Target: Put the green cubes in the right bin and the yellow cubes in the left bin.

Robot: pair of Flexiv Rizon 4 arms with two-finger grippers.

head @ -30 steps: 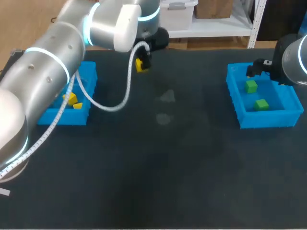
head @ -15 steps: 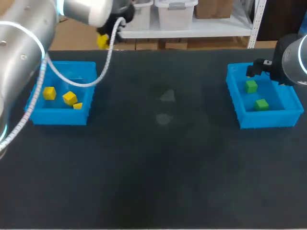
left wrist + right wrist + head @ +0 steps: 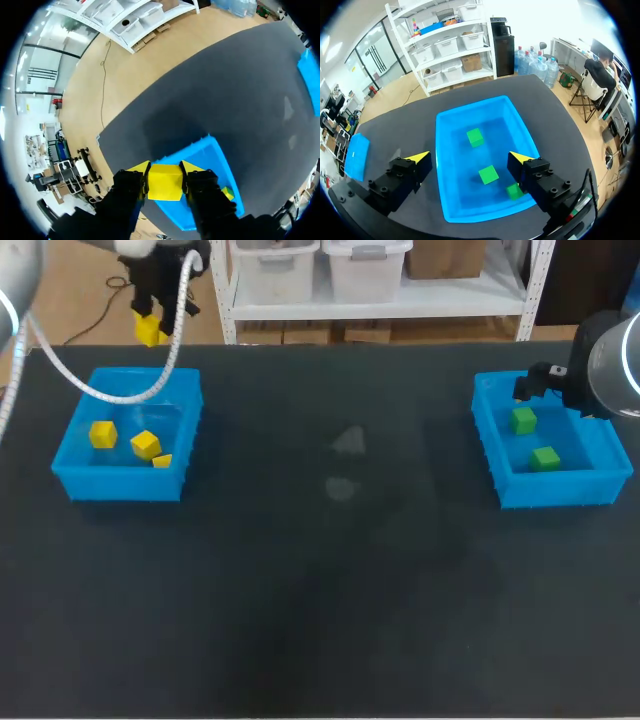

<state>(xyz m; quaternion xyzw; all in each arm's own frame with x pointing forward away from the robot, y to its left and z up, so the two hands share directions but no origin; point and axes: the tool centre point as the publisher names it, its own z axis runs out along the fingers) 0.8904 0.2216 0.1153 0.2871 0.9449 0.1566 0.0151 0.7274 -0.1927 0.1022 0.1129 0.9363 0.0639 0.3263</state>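
Since the earlier frames we note that the left gripper point(image 3: 150, 322) has swung leftward along the far side of the table point(image 3: 330, 590), from near its middle to above the far edge of the left bin point(image 3: 70, 472). The right arm has not moved.

The left jaws are clamped on a held yellow cube point(image 3: 166, 182), one finger on each side, and it hangs in the air over the bin's far rim. Three loose yellow cubes point(image 3: 146, 444) lie inside the left bin, close together.

The right gripper point(image 3: 470, 158) hovers above the right bin point(image 3: 485, 102) with its jaws spread wide and nothing between them. Three green cubes point(image 3: 488, 174) rest on that bin's floor, apart from one another; the head view shows only two of them.
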